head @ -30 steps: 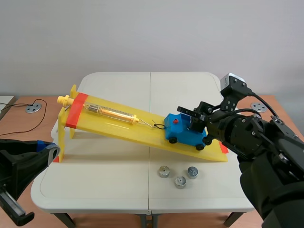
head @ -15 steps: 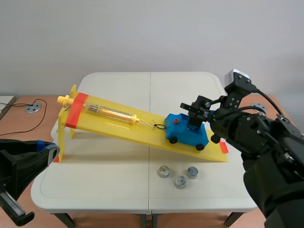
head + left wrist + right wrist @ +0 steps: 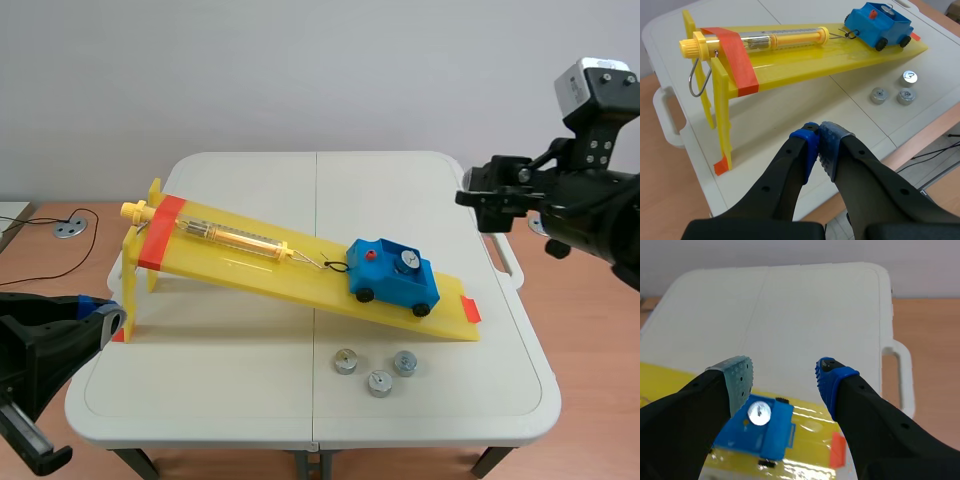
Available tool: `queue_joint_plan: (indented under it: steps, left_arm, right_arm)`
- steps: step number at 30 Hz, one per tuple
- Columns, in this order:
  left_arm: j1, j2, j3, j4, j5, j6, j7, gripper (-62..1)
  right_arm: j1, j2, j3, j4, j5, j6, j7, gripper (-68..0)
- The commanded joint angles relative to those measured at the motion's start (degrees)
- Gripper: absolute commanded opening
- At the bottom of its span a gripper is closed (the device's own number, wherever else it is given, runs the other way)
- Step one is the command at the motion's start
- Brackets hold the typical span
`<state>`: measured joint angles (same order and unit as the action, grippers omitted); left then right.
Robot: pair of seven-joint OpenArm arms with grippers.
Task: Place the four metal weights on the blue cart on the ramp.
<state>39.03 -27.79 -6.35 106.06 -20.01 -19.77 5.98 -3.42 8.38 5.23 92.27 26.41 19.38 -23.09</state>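
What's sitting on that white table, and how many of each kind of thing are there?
Metal weights: 4
Blue cart: 1
Yellow ramp: 1
Spring scale: 1
Total: 7

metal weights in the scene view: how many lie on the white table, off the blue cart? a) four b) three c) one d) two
b: three round silver metal weights lie on the white folding table just in front of the yellow plastic ramp, while the fourth weight sits in the blue plastic toy cart on the ramp.
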Motion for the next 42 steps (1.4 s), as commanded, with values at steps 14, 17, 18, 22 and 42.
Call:
queue_joint_plan:
  steps: [14,17,18,22,42]
  left_arm:
    - [-1.1,0.1,-0.7,3.7,-4.4,-1.4,-5.9,-58.0]
    - [-1.1,0.1,-0.7,3.7,-4.4,-1.4,-5.9,-58.0]
    - [-1.1,0.1,-0.7,3.7,-4.4,-1.4,-5.9,-58.0]
    - [-1.1,0.1,-0.7,3.7,-4.4,-1.4,-5.9,-58.0]
    - [-1.1,0.1,-0.7,3.7,-4.4,-1.4,-5.9,-58.0]
  right_arm:
    - [-17.8,15.1,0.5,20.5,2.7,4.3,1.7,-38.0]
    - [-20.1,15.1,0.5,20.5,2.7,4.5,1.7,-38.0]
    - [-20.7,15.1,0.4,20.5,2.7,4.5,1.8,-38.0]
    - [-21.6,14.8,-0.4,20.5,2.7,4.7,1.8,-38.0]
    - [-14.4,6.6,-13.9,6.9,-8.5,4.2,7.5,-36.8]
